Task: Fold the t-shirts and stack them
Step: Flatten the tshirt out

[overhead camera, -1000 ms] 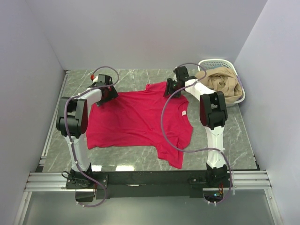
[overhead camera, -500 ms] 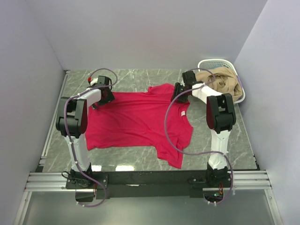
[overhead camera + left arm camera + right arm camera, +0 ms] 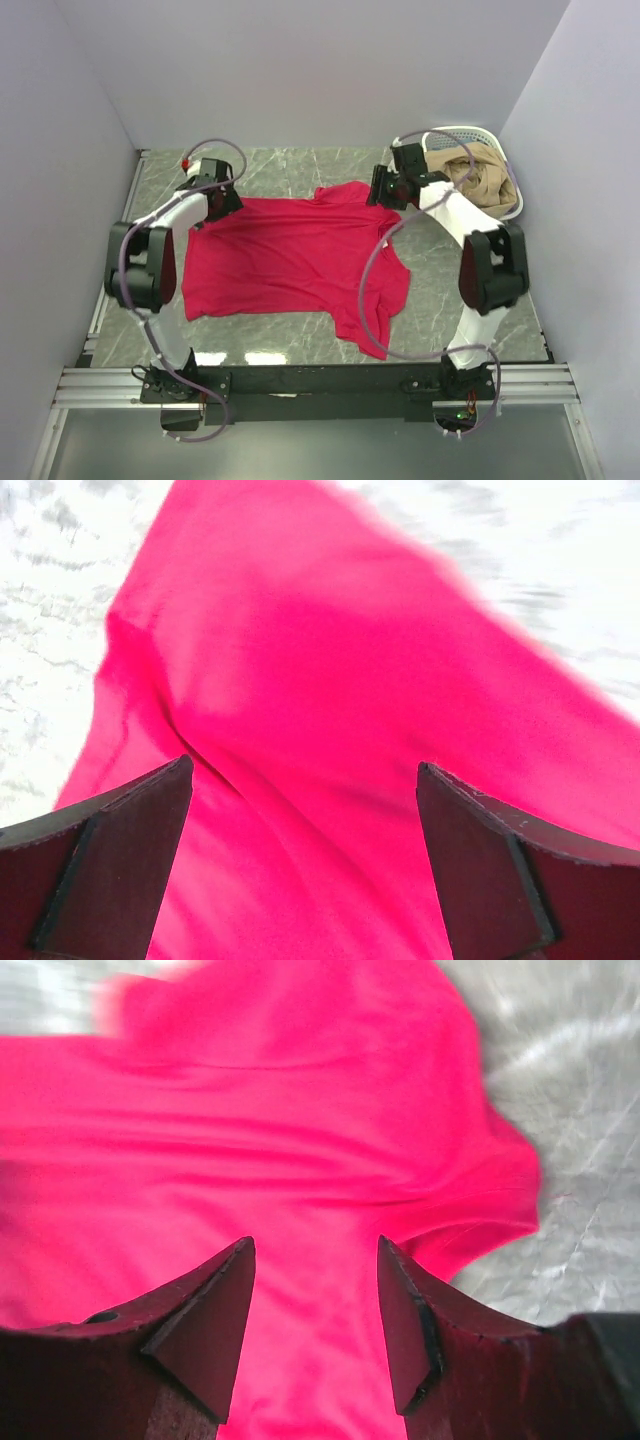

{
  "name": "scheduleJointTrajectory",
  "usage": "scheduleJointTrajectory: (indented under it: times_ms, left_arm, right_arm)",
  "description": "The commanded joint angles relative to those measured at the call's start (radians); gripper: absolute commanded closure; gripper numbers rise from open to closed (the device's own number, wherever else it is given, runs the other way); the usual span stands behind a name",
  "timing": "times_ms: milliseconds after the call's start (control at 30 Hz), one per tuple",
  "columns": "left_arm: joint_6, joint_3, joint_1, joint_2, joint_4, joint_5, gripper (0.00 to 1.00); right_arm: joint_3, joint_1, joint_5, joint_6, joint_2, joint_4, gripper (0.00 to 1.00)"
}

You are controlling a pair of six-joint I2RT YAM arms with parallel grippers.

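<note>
a crimson-red t-shirt is lying spread flat on the grey marble table, filling the middle of the top view, with one sleeve trailing toward the lower centre. the left hand is sitting over the shirt's upper left corner. in its wrist view its fingers are standing wide apart with nothing between them, and red cloth is lying beneath. the right hand is sitting over the shirt's upper right edge, by the other sleeve. in its own view it is parted to a middling gap and gripping nothing, with red cloth and a curved hem showing below. whether either hand is touching the cloth cannot be told. at the upper right of the top view a white lattice basket is holding a crumpled tan garment, just beside the right arm.
</note>
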Motion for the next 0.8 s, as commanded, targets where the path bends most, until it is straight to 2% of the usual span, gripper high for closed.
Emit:
scheduleJointTrajectory:
  times_ms: [0,167,400,533,767]
  left_arm:
    - [-0.005,-0.027,-0.095,-0.21,0.039,0.036,0.0]
    - [-0.081,-0.161,-0.194,-0.346,0.021,0.083,0.01]
    - [-0.18,-0.423,-0.267,-0.483,0.036,0.083,0.01]
    - [-0.217,-0.478,-0.306,-0.517,0.022,0.065,0.01]
    - [-0.255,-0.486,-0.353,-0.465,-0.045,-0.004,0.01]
  right_arm:
    - [-0.069,0.076,-0.013,-0.049,-0.174,-0.02,0.4]
    - [-0.19,0.191,-0.025,-0.053,-0.231,-0.103,0.4]
    - [-0.389,0.289,-0.015,0.031,-0.34,-0.046,0.4]
    - [-0.426,0.315,-0.009,0.049,-0.357,-0.052,0.41]
    - [-0.445,0.355,0.031,0.072,-0.294,-0.053,0.41]
